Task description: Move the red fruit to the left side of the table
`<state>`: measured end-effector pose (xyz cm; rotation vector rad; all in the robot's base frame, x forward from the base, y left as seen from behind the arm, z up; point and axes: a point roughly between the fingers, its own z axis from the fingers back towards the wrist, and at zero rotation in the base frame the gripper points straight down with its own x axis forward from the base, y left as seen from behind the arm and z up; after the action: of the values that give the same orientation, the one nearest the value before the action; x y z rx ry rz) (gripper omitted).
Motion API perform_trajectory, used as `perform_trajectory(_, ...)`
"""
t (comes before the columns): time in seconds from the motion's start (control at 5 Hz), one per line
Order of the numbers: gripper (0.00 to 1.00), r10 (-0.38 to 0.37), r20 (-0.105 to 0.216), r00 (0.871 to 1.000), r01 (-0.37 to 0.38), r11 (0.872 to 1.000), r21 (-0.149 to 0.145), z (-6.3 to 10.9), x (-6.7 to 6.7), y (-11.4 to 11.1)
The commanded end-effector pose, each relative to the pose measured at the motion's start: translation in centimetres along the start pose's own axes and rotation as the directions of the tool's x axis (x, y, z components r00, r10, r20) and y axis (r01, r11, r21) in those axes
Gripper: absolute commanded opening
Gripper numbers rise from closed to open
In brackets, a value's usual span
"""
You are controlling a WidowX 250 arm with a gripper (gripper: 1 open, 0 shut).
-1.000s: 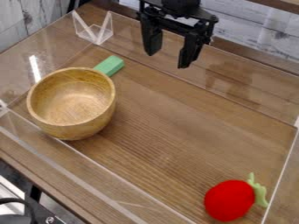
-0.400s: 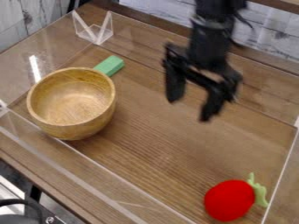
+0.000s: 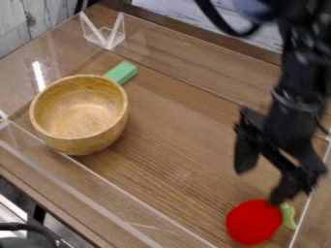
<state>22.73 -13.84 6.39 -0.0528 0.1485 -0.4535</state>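
**Gripper poised above the fruit at the near right corner**

The red fruit (image 3: 255,221) sits low in the near right corner of the table (image 3: 181,136), green leafy top turned toward the right-hand acrylic wall, resting on the wood grain and touching nothing else. Right above it, the gripper (image 3: 268,177) hangs pointing down, jaws spread wide apart with nothing between them. One dark finger (image 3: 245,153) stands up and to the left of the fruit; the other comes down at its upper right edge, its tip very near the leaves. Whether that tip touches the fruit is too blurred to tell. The arm rises from there toward the top right of the view.

Well away, over on the left half of the table, the wooden bowl (image 3: 79,114) stands upright. Just behind it lies the flat green block (image 3: 122,73), close to the bowl's rim. In the far left corner, a clear acrylic piece (image 3: 103,31) stands folded in a V.
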Motion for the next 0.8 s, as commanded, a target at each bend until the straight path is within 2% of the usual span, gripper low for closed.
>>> perform_trajectory(0.0, 1.00, 0.037, 0.033, 0.999, -0.037, 0.999, -0.011, -0.7, 0.5, 0.0)
perform_trajectory(0.2, 1.00, 0.094, 0.044, 0.995, -0.093, 0.996, -0.015, -1.4, 0.2, 0.6)
perform_trajectory(0.4, 1.00, 0.121, 0.058, 0.991, -0.120, 0.993, -0.010, -1.2, -0.7, 0.3)
perform_trajectory(0.6, 1.00, 0.148, 0.086, 0.985, -0.149, 0.989, 0.006, -0.6, -1.2, -0.3)
